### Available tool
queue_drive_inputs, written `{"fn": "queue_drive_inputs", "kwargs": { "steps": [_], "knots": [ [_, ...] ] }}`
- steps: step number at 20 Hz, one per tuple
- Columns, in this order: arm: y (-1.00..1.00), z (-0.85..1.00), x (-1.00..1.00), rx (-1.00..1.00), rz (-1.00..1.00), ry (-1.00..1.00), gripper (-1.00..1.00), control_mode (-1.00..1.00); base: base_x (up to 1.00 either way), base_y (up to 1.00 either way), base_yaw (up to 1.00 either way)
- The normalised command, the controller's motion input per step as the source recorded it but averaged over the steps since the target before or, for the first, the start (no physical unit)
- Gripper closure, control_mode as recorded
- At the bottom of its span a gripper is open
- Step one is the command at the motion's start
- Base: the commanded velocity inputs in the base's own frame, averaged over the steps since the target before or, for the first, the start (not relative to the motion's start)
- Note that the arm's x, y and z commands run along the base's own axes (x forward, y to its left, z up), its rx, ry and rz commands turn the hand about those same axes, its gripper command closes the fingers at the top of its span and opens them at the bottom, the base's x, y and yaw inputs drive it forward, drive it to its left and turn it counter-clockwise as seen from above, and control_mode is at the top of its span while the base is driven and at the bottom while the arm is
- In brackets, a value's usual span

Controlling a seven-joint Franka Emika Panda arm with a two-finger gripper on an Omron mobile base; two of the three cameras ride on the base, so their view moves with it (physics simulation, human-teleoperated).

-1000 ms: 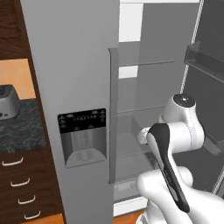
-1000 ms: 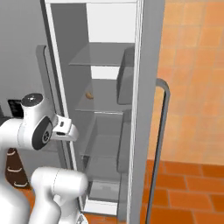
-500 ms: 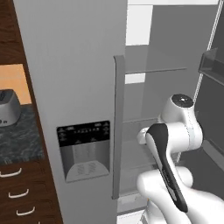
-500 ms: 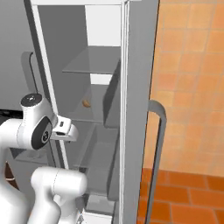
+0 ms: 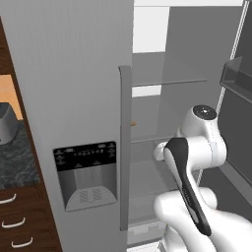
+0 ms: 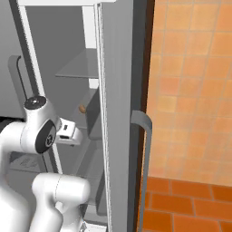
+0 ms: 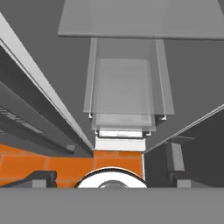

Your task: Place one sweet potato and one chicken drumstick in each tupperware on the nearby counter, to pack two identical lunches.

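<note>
Base is parked at the open fridge (image 5: 88, 74), arm (image 5: 189, 182) folded low in front of the open compartment. Step in hand, as I read it: fetch the first food item from inside.

Gripper (image 7: 109, 177): fingertips sit at the two bottom corners of the hand view, far apart, nothing between them. Wide and empty.

Only candidate food visible: a small brown-orange lump (image 6: 82, 108) on the middle glass shelf (image 5: 157, 137), about halfway back. In the left base view it peeks out just beside the fridge's closed-door handle (image 5: 125, 147) as an orange sliver (image 5: 133, 123). Too small to tell sweet potato from drumstick.

Hand camera points down the fridge interior at the stacked clear drawers (image 7: 124, 94) and orange floor, not at the shelf.

Doing it well, my take:
- Raise and re-aim the wrist to the middle shelf before reaching.
- Enter between the closed door's edge and the open right door (image 6: 122, 113); gap looks tight.
- Stay under the upper shelf (image 5: 167, 81).
- Keep jaws wide until they straddle the lump.

Counter (image 5: 15, 157) lies left of the fridge; tupperware not seen.
</note>
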Motion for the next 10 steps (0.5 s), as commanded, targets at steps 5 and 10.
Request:
{"fn": "queue_drive_inputs", "kwargs": {
  "steps": [5, 10],
  "knots": [
    [0.00, -0.02, 0.85, 0.00, 0.06, -0.06, -1.00, -1.00, 0.00, 0.00, 0.00],
    [-0.05, -0.11, 1.00, 0.02, 0.06, 0.00, -1.00, -1.00, 0.00, 0.00, 0.00]
  ]
}}
